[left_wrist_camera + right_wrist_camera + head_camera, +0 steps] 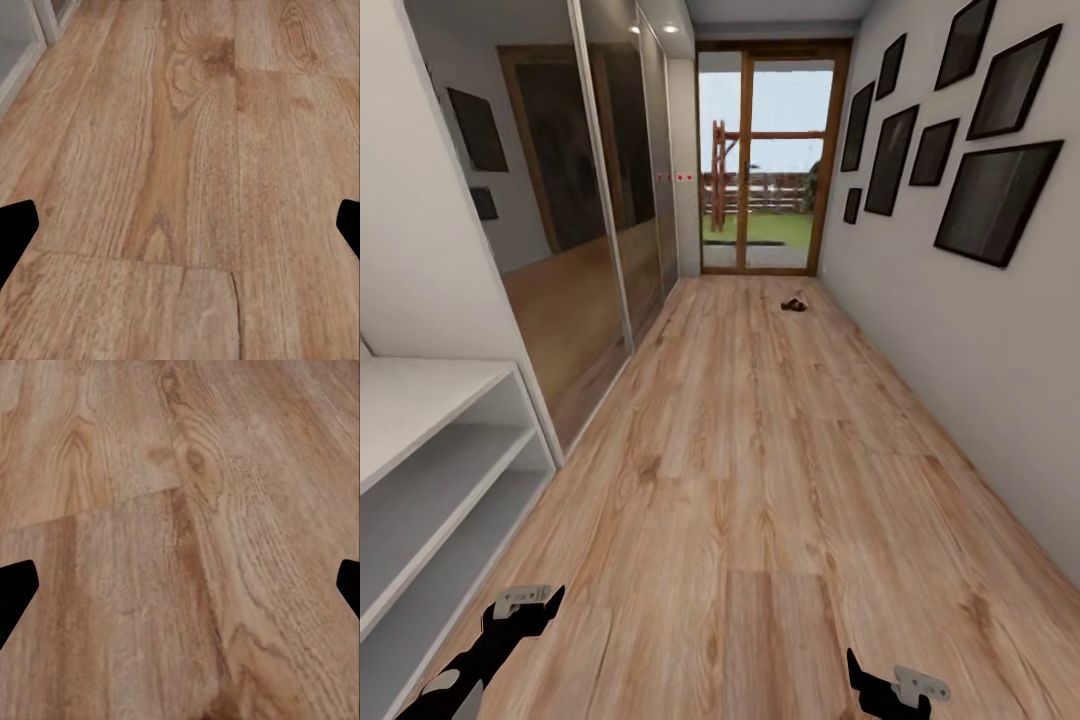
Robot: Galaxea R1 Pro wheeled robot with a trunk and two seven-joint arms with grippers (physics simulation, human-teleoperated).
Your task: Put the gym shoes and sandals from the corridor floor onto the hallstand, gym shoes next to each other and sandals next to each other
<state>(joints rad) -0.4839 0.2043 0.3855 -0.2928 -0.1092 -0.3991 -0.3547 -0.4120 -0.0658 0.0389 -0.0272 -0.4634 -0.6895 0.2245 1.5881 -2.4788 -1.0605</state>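
Corridor floor (760, 480) runs to a glass door (770, 160). One small dark sandal (794, 304) lies far down it near the right wall. White hallstand (430, 470) at left, shelves bare. Left gripper (180, 225) and right gripper (180, 585) hang over bare planks, fingers spread.

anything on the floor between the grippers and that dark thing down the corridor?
Nothing visible. Bare corridor floor runs from the left gripper and right gripper to the small dark object near the glass door; too small to identify as a sandal.
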